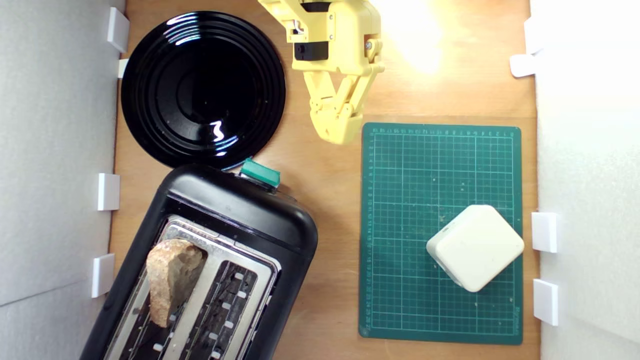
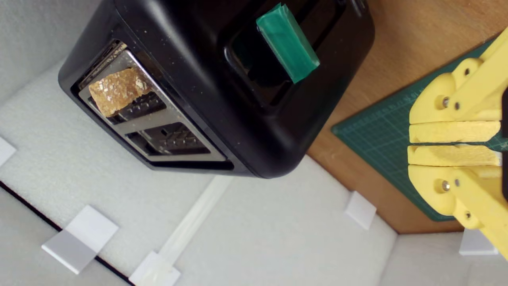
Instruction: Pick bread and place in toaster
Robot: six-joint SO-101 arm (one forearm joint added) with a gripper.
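While bread (image 1: 170, 277) sits in toaster (image 1: 240, 210), claw (image 1: 336, 131) closed and empty, between plate (image 1: 150, 125) and mat (image 1: 400, 300), block (image 1: 475, 247) apart.

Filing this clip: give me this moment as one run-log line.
bread: standing in toaster slot nearest exterior view's left | other slot: empty | end effector: shut, holding nothing, clear of toaster | plate: bare
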